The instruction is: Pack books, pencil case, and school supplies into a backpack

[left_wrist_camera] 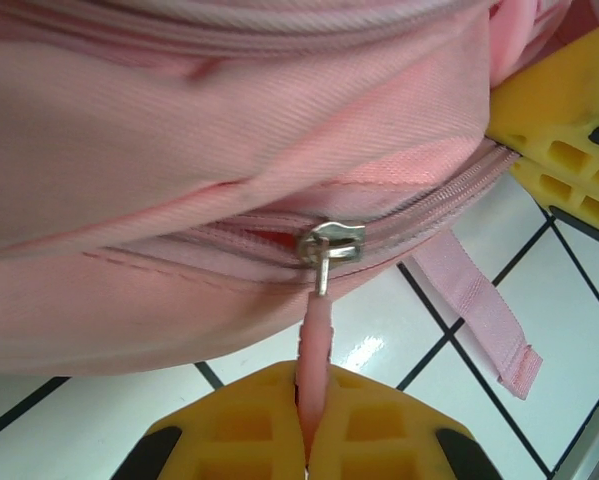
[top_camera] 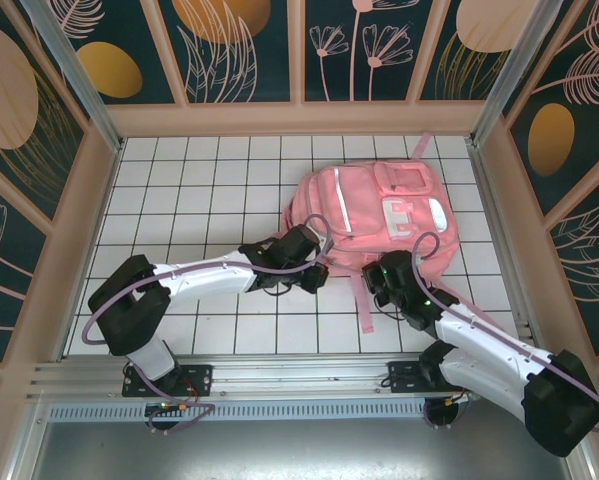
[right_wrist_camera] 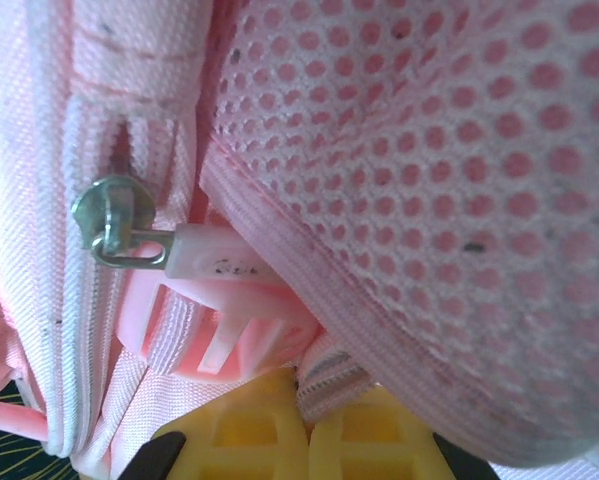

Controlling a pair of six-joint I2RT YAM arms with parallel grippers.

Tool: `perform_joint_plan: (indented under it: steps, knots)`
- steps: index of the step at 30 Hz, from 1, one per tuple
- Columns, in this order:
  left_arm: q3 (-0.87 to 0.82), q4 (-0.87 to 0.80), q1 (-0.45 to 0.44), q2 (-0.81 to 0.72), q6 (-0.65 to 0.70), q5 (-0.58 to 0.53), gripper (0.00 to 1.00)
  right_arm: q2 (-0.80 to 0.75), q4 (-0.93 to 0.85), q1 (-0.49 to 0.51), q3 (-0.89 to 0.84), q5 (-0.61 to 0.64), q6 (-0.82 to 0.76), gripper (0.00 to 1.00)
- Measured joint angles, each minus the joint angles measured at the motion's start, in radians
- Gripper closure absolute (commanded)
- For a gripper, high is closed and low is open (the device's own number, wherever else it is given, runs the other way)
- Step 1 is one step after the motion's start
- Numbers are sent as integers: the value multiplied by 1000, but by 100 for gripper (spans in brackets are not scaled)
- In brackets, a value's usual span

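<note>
Over on the far right of the white-tiled worktop [top_camera: 179, 190] lies the pink backpack [top_camera: 379, 215], front pockets up. At its near edge the left pincer [left_wrist_camera: 307, 385] is clenched on the pink zip pull [left_wrist_camera: 315, 330]. At about the middle of that edge the right pincer [right_wrist_camera: 304, 400] is clenched too, with pink edging [right_wrist_camera: 329, 385] at its fingertips. Whether the edging is gripped, I cannot tell.

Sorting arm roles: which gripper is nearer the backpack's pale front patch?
Right. The right gripper sits at the backpack's near edge, close by the patch; the left gripper is on that edge farther left, shut on a zip pull.
</note>
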Motion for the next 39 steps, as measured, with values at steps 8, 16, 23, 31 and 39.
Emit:
perform_joint_plan:
  steps: [8, 16, 23, 31, 39]
  knots:
    - [-12, -5, 13, 0, 0, -16, 100, -40, -61, -47, 0, -11, -56, 100]
    - [-17, -8, 16, 0, 0, -16, 100, 64, -115, -100, 76, -91, -243, 75]
    - [-17, -20, 27, 0, 0, -41, 100, 41, -309, -102, 192, -89, -409, 59]
    - [-17, -29, 28, 0, 0, -45, 100, -51, -562, -101, 255, -47, -480, 42]
    - [-23, -27, 27, -4, -1, -44, 100, -27, -719, -301, 346, 213, -500, 85]
